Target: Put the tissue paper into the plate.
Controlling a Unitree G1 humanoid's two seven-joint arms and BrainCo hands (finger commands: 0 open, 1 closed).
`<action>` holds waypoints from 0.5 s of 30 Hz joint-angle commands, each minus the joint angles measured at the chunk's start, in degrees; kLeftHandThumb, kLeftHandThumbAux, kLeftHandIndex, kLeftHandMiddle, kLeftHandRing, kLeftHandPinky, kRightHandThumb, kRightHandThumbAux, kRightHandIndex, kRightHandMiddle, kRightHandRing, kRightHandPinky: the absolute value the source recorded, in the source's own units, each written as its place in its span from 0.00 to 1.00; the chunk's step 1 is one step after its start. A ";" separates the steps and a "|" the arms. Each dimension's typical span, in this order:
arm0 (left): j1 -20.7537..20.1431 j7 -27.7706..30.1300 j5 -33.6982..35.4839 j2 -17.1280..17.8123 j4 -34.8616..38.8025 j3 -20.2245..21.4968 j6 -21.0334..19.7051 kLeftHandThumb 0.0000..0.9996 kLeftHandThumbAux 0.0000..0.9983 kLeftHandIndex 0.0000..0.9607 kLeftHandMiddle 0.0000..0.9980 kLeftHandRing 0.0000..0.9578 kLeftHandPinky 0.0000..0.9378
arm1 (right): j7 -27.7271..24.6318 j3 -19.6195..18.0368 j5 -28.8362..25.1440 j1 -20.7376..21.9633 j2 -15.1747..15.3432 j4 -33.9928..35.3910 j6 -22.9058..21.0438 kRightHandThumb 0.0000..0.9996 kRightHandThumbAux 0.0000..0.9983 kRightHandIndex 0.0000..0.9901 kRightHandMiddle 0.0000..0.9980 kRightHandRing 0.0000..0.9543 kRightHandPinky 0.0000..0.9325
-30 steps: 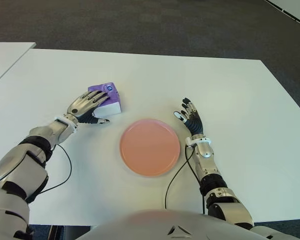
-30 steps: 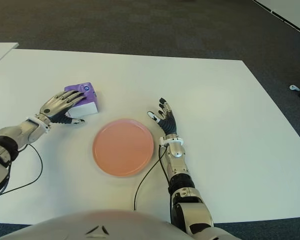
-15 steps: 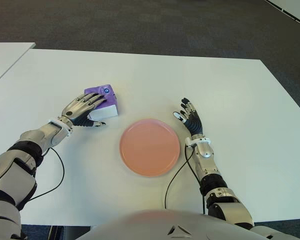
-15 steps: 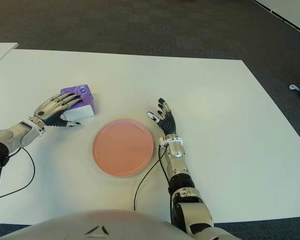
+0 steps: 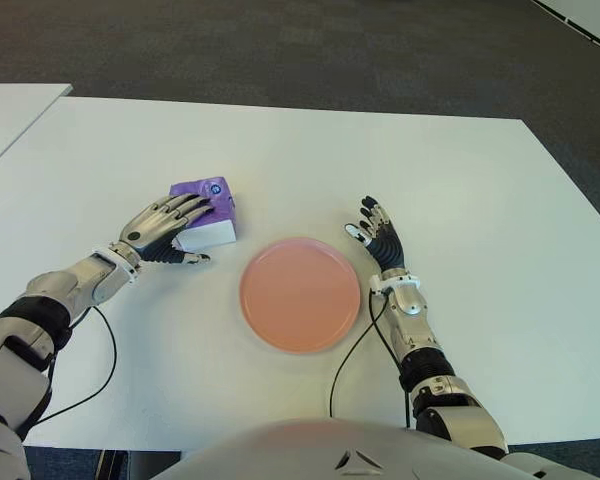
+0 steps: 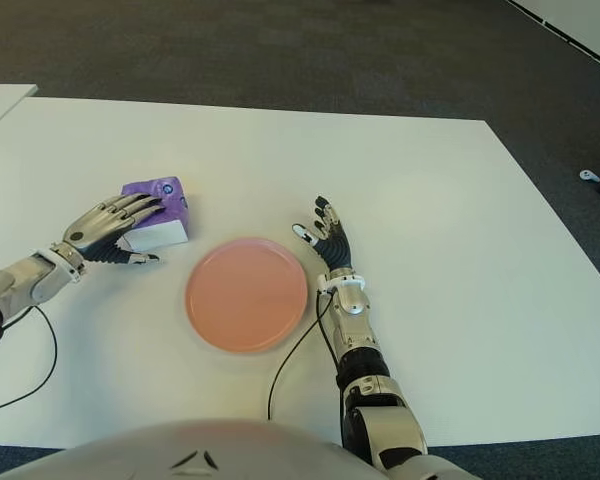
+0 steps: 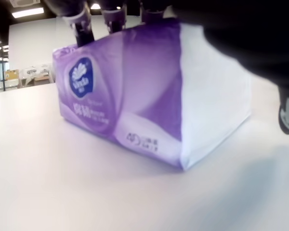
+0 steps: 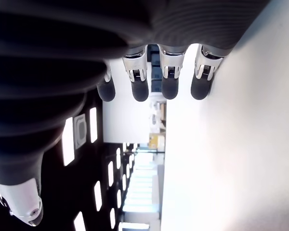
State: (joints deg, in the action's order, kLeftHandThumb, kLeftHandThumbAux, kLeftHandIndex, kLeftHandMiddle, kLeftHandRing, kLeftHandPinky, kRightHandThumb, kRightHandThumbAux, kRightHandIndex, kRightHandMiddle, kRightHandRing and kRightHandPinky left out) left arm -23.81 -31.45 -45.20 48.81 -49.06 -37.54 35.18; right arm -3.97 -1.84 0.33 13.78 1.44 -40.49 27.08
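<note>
I had the left hand (image 5: 158, 229) lying over the near end of the tissue paper (image 5: 206, 209), fingers draped loosely across its top and the thumb beside its lower edge — resting on it, as I judged, not yet closed round it. The purple-and-white pack sat flat on the white tabletop (image 5: 460, 180), so the task was hardly begun: the grasp, the lift and the carry all remained. Just to the right of that hand lay the pink plate (image 5: 300, 294), with nothing in it, and nothing stood between pack and plate. At the plate's right side the right hand (image 5: 380, 236) showed with fingers spread, holding nothing — idle, and clear of the path.
</note>
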 commanded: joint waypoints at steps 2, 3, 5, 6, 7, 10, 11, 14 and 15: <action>6.53 6.87 -1.09 1.39 4.50 -0.34 2.38 0.09 0.33 0.00 0.00 0.00 0.00 | 0.28 0.64 0.46 -4.70 -0.73 -3.90 -4.58 0.00 0.63 0.00 0.00 0.00 0.00; 6.82 7.18 -1.04 1.51 5.04 0.03 2.37 0.08 0.33 0.00 0.00 0.00 0.00 | 0.30 0.66 0.44 -4.70 -0.72 -3.93 -4.58 0.00 0.63 0.00 0.00 0.00 0.00; 7.35 8.41 -0.43 2.29 7.47 1.26 2.53 0.08 0.33 0.00 0.00 0.00 0.00 | 0.32 0.73 0.43 -4.63 -0.71 -4.02 -4.64 0.00 0.63 0.00 0.00 0.00 0.00; 7.57 9.14 -0.10 2.67 8.75 1.93 2.57 0.08 0.33 0.00 0.00 0.00 0.00 | 0.33 0.77 0.42 -4.59 -0.71 -4.06 -4.67 0.00 0.63 0.00 0.00 0.00 0.00; 7.78 9.71 0.11 2.90 9.66 2.47 2.57 0.08 0.33 0.00 0.00 0.00 0.00 | 0.34 0.80 0.41 -4.56 -0.71 -4.09 -4.69 0.00 0.63 0.00 0.00 0.00 0.00; 7.83 12.96 1.57 3.92 14.25 4.95 2.01 0.08 0.33 0.00 0.00 0.00 0.00 | 0.41 0.94 0.48 -4.50 -0.76 -4.23 -4.68 0.00 0.63 0.00 0.00 0.00 0.00; 7.89 13.55 1.83 4.16 15.55 5.77 1.77 0.07 0.33 0.00 0.00 0.00 0.00 | 0.43 0.97 0.49 -4.51 -0.77 -4.20 -4.70 0.00 0.63 0.00 0.00 0.00 0.00; 8.55 14.36 2.17 4.36 18.56 8.07 1.03 0.07 0.33 0.00 0.00 0.00 0.00 | 0.41 1.05 0.52 -4.55 -0.77 -4.11 -4.72 0.00 0.64 0.00 0.00 0.00 0.00; 8.81 14.44 2.26 4.34 19.54 8.93 0.82 0.07 0.33 0.00 0.00 0.00 0.00 | 0.41 1.08 0.52 -4.57 -0.77 -4.08 -4.71 0.00 0.64 0.00 0.00 0.00 0.00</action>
State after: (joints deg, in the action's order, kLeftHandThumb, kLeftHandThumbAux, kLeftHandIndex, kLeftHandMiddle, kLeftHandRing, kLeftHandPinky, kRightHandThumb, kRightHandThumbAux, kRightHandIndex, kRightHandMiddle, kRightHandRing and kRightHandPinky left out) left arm -17.26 -19.69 -42.60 53.21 -31.92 -29.59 36.53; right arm -3.64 -1.24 0.47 13.88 1.46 -40.46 26.95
